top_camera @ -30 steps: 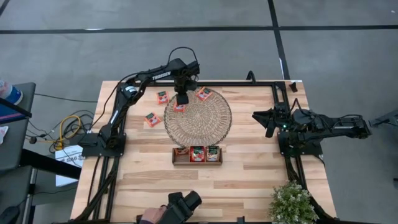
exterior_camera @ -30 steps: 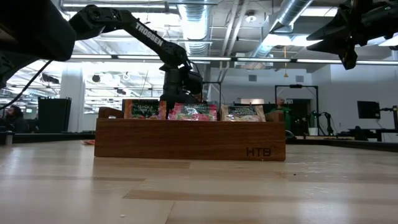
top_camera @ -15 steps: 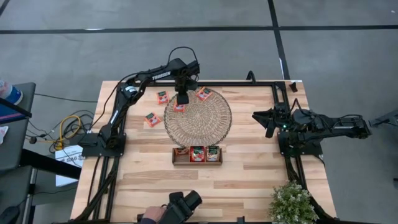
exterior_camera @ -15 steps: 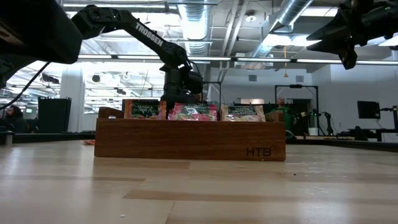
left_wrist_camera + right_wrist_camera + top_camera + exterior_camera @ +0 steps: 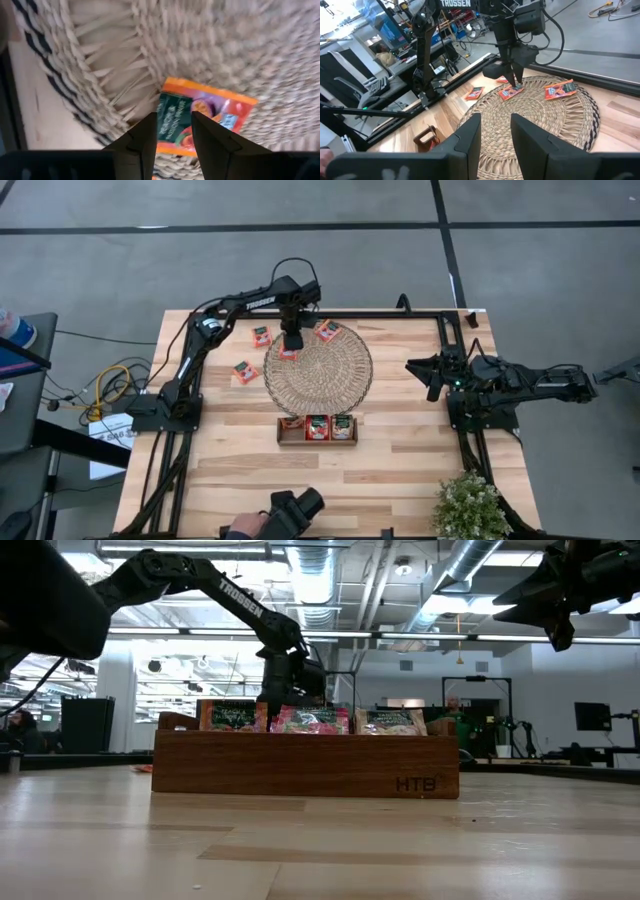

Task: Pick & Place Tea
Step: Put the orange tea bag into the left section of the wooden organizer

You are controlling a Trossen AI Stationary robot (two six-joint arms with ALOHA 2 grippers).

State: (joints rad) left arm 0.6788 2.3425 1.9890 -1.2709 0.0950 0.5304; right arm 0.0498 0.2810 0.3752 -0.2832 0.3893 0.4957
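A red-orange tea sachet (image 5: 210,117) lies flat on the far-left part of the round woven mat (image 5: 325,380). My left gripper (image 5: 291,343) points down right over it, open, with the sachet's edge showing between the fingers (image 5: 145,135). More tea lies loose: one sachet (image 5: 327,331) on the mat's far rim and two (image 5: 262,336) (image 5: 245,372) on the table left of the mat. The wooden tray (image 5: 282,438) near the mat holds further sachets (image 5: 312,720) standing upright. My right gripper (image 5: 428,376) waits open, raised at the table's right side. My left gripper comes from above, pointing down, with its fingertips (image 5: 515,85) at the sachet's edge (image 5: 167,117) on the mat. I cannot tell whether they touch it. The sachet lies flat on the mat.
A potted plant (image 5: 470,505) stands at the near right corner. A camera (image 5: 295,508) with a person's hand beside it sits at the near edge. Black frame rails (image 5: 400,313) run along the far and side edges.
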